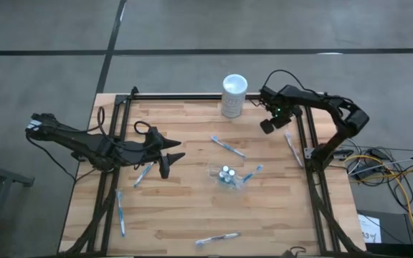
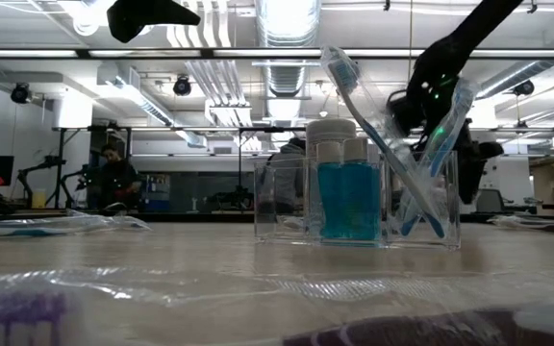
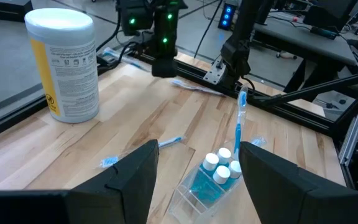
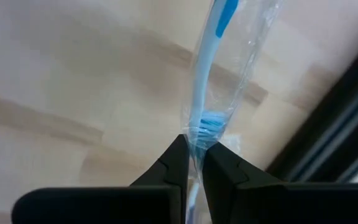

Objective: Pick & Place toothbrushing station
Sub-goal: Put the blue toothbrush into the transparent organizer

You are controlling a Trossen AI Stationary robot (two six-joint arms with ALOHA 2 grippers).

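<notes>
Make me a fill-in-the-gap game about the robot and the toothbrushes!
1. The right gripper is shut on a wrapped ____.
2. The left gripper hangs ____ over the table, holding nothing.
3. The little bottles in the clear cup have ____ caps.
4. The big white tub stands at the table's far edge, nearer the ____ arm.

Missing words: toothbrush; open; white; right

High view straight down over the whole table (image 1: 192, 179), low view level at tabletop, close to the clear cup (image 2: 354, 202), left wrist view facing that same cup (image 3: 213, 180), right wrist view tight on a wrapped toothbrush (image 4: 213, 74).
</notes>
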